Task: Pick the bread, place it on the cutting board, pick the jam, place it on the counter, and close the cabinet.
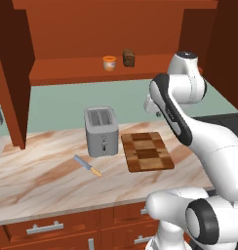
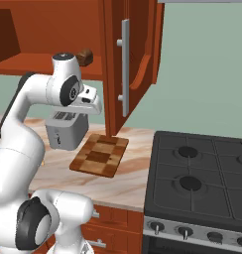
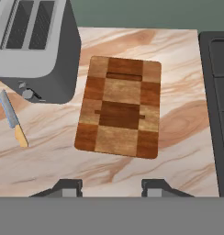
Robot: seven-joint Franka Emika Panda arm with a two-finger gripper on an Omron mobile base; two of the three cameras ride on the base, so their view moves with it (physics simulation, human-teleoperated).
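Toaster (image 1: 102, 131) stands just left of cutting board (image 1: 147, 151), w/ bare worktop (image 1: 43, 180) in front. Above toaster, cabinet (image 1: 91, 29) doors open; shelf clear left of jam (image 1: 109, 63) & bread (image 1: 128, 57).

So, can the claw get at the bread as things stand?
Probably yes: the cabinet doors stand open, and the bread sits at the shelf's front beside the jam, nothing before it.
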